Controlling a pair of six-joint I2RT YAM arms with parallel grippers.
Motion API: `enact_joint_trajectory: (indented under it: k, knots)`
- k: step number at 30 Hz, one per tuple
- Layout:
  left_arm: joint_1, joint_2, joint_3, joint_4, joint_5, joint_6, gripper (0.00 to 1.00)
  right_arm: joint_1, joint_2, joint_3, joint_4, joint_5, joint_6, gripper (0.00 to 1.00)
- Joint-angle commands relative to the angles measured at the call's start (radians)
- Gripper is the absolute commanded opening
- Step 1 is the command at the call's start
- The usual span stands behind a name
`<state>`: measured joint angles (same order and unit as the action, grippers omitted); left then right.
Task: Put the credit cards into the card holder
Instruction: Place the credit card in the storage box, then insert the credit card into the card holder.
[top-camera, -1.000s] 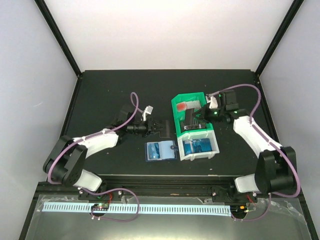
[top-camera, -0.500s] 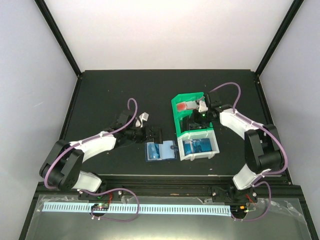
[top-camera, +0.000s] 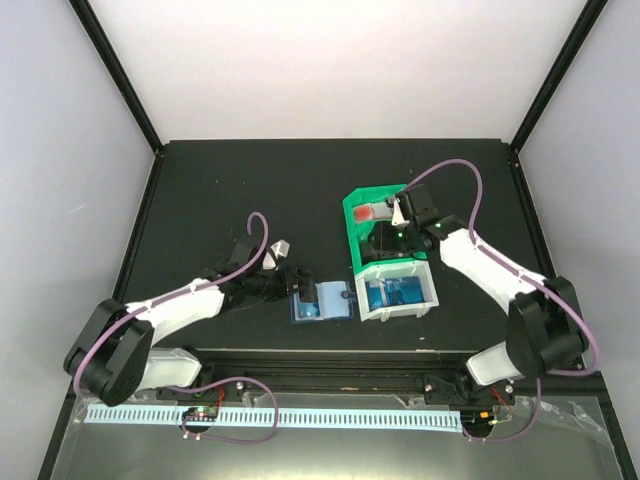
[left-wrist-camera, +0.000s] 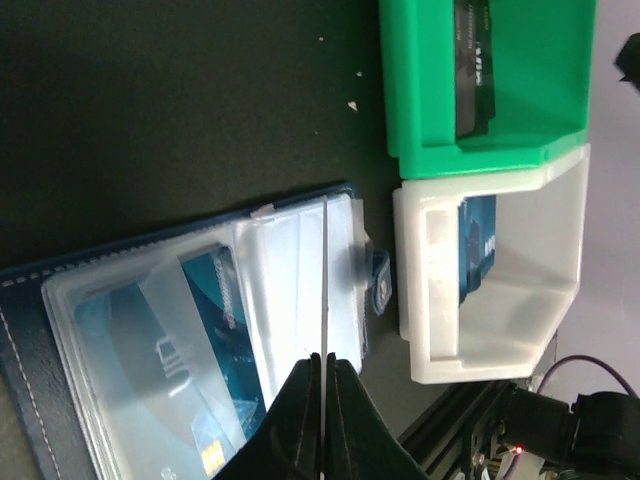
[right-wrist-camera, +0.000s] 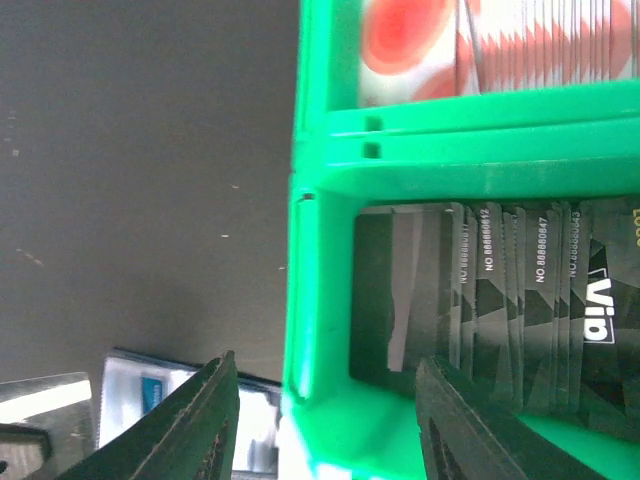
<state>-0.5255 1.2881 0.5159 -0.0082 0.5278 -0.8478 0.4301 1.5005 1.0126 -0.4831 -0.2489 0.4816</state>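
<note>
While the left claw (left-wrist-camera: 324, 362) is over it, pressed together on a thin sheet (left-wrist-camera: 325, 280) seen edge-on, the open holder (top-camera: 335, 303) lies beneath near the table's (top-camera: 220, 180) front edge, one blue card (left-wrist-camera: 200, 330) sleeved inside. Beside it the right claw (right-wrist-camera: 327, 362) hangs spread over the green bin (top-camera: 352, 225); more cards (top-camera: 395, 295) sit in the white bin (top-camera: 428, 296).

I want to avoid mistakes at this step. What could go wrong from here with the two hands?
1. The left hand pinches a card edge-on over the clear sleeves of the card holder; it may miss the slot and push the holder.
2. The right hand is open with the wall of the green bin between its fingers, beside black cards; a finger may hit that wall.
</note>
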Motion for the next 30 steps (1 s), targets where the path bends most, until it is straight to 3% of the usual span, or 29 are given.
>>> enact_joint_trajectory:
  k: [1,7,12,14,17,23,30]
  knots:
    - [-0.031,-0.088,-0.012,-0.039,-0.067,-0.009,0.02,0.09,-0.127,-0.021,-0.035,0.212,0.035,0.51]
    - [-0.056,-0.111,-0.048,-0.043,-0.106,-0.022,0.02,0.334,-0.183,-0.041,-0.036,0.303,0.112,0.51]
    - [-0.068,-0.12,-0.093,-0.003,-0.132,-0.023,0.02,0.557,-0.063,-0.027,-0.056,0.41,0.204,0.49]
    - [-0.074,-0.112,-0.117,0.042,-0.125,-0.036,0.02,0.603,-0.01,-0.032,-0.061,0.433,0.245,0.42]
    - [-0.096,-0.076,-0.155,0.152,-0.095,-0.068,0.02,0.64,-0.014,-0.097,0.008,0.433,0.291,0.36]
    - [-0.125,0.058,-0.143,0.287,-0.075,-0.088,0.02,0.645,0.014,-0.177,0.053,0.431,0.335,0.35]
    - [-0.136,0.141,-0.113,0.369,-0.073,-0.096,0.02,0.642,0.016,-0.216,0.007,0.558,0.429,0.4]
